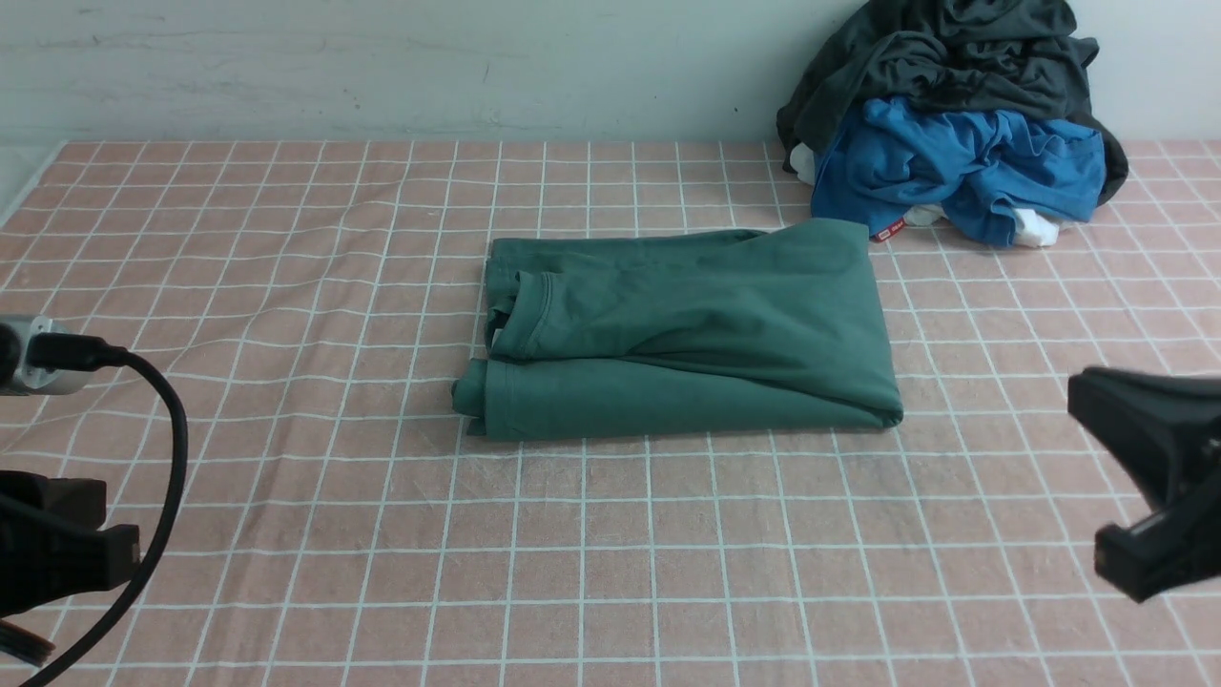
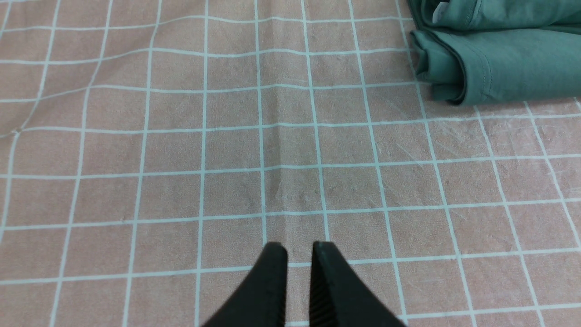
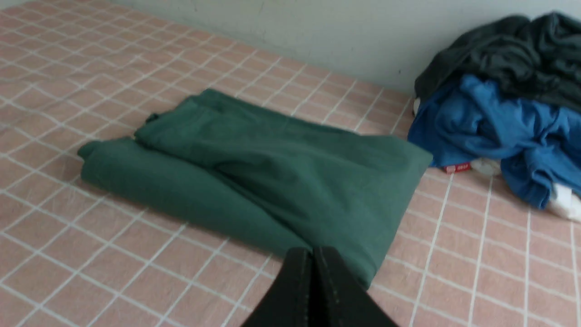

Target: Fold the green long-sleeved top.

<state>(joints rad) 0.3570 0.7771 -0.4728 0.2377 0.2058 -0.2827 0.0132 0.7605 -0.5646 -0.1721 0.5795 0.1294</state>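
The green long-sleeved top [image 1: 687,334] lies folded into a thick rectangle in the middle of the pink checked cloth, its collar edge [image 1: 534,315] towards the left. My left gripper [image 2: 299,247] hovers empty over bare cloth, off the top's [image 2: 508,59] near left corner, with a narrow gap between its fingers. My right gripper [image 3: 312,250] is shut and empty just off the top's [image 3: 272,172] near right corner, not touching it. The right arm [image 1: 1154,448] shows at the right edge of the front view.
A pile with a dark charcoal garment [image 1: 954,57] on a bright blue garment [image 1: 954,162] sits at the back right against the wall, close to the top's far right corner. The left arm's cable [image 1: 172,458] loops at the lower left.
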